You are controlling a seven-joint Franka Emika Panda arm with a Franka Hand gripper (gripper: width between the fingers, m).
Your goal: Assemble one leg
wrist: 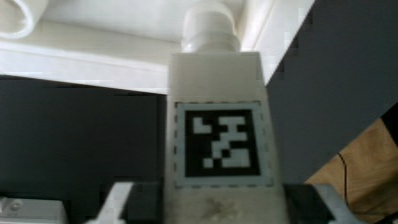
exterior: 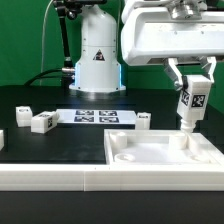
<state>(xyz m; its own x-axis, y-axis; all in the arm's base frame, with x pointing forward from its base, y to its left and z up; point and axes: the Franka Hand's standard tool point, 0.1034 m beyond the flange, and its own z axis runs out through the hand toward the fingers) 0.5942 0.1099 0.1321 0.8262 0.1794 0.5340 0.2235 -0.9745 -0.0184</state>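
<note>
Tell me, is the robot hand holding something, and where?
Yes: the hand holds the small white leg by its upper end, upright.

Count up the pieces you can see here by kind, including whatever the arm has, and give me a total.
Legs: 5 (held leg; loose legs)
Tabletop: 1
Marker board: 1
Total: 7

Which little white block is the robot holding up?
Find the big flat white tabletop piece at the exterior view's lower right. Over its far corner the gripper clamps the leg upright. It alone is held up; the other tagged blocks sit on the dark table.
</note>
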